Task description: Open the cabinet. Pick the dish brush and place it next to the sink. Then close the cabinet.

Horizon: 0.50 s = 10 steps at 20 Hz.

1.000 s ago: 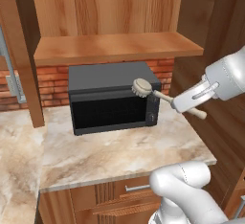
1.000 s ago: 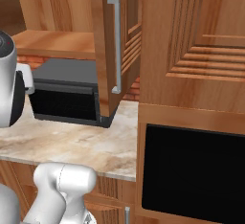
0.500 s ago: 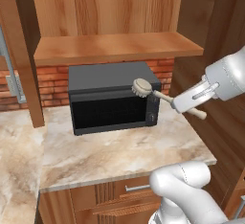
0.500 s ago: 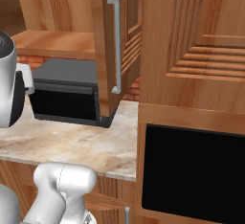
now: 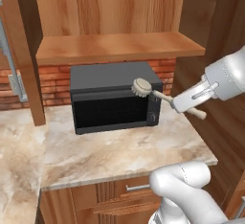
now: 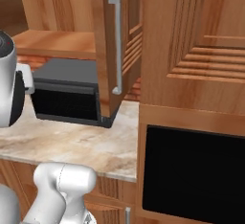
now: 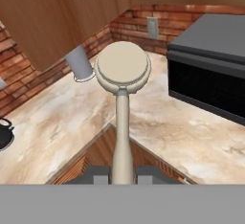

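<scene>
The cabinet (image 5: 119, 50) stands open, its bare shelf showing above the black microwave (image 5: 112, 96); its door (image 6: 115, 46), with the long silver handle, is swung out toward the right base camera. Set against the pictures from the last second, the room has shifted slightly right in the left base view and the arm (image 5: 225, 82) holds the same pose, so this looks like the base starting to move with the brush already out of the cabinet.

Below lies the marble table (image 5: 110, 146), running left past the microwave. The sink itself cannot be made out from here; it probably lies further left along the table.

The end effector (image 5: 184, 102) is clamped narrow on the handle of the dish brush (image 5: 142, 87), which hangs in the air in front of the microwave's upper right corner, round head leading. In the hand view the fingers (image 7: 98, 174) press the handle from both sides.

So the pick is done; carrying the brush to the sink and shutting the door remain.
</scene>
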Motion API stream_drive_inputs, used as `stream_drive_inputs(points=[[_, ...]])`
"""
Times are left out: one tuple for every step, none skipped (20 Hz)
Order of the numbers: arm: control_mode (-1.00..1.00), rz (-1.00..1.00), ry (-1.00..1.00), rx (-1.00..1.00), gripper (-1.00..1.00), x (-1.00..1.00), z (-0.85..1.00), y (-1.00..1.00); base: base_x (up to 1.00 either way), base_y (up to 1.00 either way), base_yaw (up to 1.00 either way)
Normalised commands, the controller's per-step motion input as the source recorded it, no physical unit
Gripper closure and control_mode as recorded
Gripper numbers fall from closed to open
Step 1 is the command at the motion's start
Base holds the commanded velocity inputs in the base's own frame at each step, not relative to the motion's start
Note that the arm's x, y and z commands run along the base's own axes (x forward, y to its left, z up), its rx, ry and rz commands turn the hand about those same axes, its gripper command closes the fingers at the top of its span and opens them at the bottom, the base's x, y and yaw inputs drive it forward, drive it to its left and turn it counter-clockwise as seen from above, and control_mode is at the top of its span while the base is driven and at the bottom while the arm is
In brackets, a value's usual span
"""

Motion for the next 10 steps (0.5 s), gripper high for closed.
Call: stream_drive_inputs(points=[[1.0,0.0,0.0,0.0,1.0,0.0,0.0,0.0,-0.33,-0.04,0.17],[1.0,0.0,0.0,0.0,1.0,0.0,0.0,0.0,-0.43,-0.07,0.19],[1.0,0.0,0.0,0.0,1.0,0.0,0.0,0.0,-0.55,-0.06,0.22],[1.0,0.0,0.0,0.0,1.0,0.0,0.0,0.0,-0.62,-0.13,0.22],[1.0,0.0,0.0,0.0,1.0,0.0,0.0,0.0,-0.87,-0.12,0.27],[1.0,0.0,0.0,0.0,1.0,0.0,0.0,0.0,-0.66,-0.13,0.28],[1.0,0.0,0.0,0.0,1.0,0.0,0.0,0.0,-0.54,-0.21,0.29],[1.0,0.0,0.0,0.0,1.0,0.0,0.0,0.0,-0.47,-0.29,0.3],[1.0,0.0,0.0,0.0,1.0,0.0,0.0,0.0,-0.42,-0.38,0.31],[1.0,0.0,0.0,0.0,1.0,0.0,0.0,0.0,-0.47,-0.29,0.31]])
